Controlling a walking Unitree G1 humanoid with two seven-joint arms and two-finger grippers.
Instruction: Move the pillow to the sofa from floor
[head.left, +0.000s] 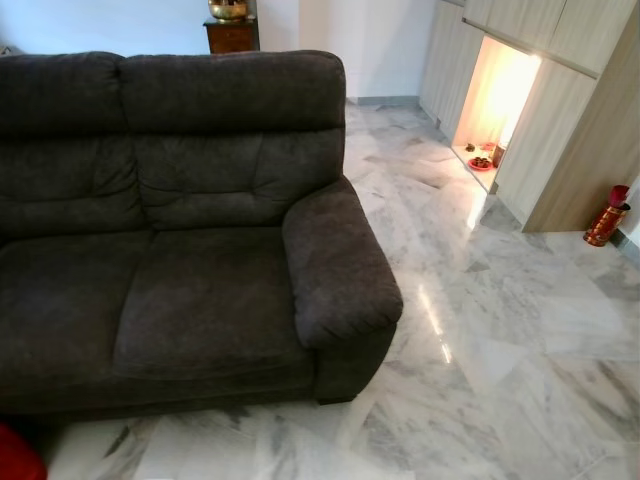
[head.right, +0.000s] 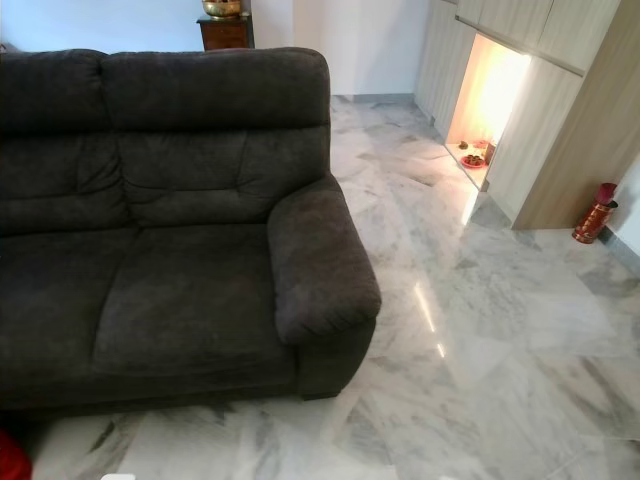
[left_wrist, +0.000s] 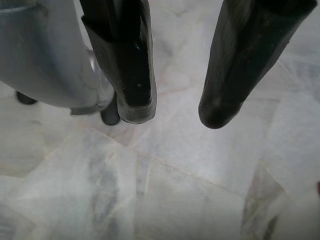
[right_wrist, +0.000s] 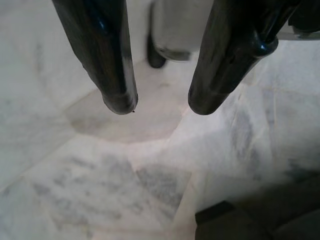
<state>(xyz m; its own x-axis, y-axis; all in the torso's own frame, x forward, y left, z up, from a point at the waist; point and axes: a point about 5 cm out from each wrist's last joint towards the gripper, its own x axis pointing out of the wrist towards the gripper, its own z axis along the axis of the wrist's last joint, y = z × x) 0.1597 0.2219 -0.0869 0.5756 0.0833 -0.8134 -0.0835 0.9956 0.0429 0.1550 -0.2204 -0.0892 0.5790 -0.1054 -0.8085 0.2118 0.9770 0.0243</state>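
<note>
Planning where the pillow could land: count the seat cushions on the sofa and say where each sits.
2 in view: one seat cushion beside the armrest, another to its left, cut by the picture's edge. The sofa runs out of frame, so more may be hidden.

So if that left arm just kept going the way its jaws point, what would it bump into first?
Most likely the bare marble floor: the open left gripper points down at it with nothing between, though depth is unclear.

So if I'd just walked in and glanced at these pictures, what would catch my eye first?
Most likely the big dark grey sofa, which takes up the robot's left side of the room, its seat bare. Next, the glowing lit niche in the wooden cabinets at the far right, above the shiny white marble floor. A sliver of something red peeks in at the bottom left corner by the sofa's front; what it is cannot be told.
</note>
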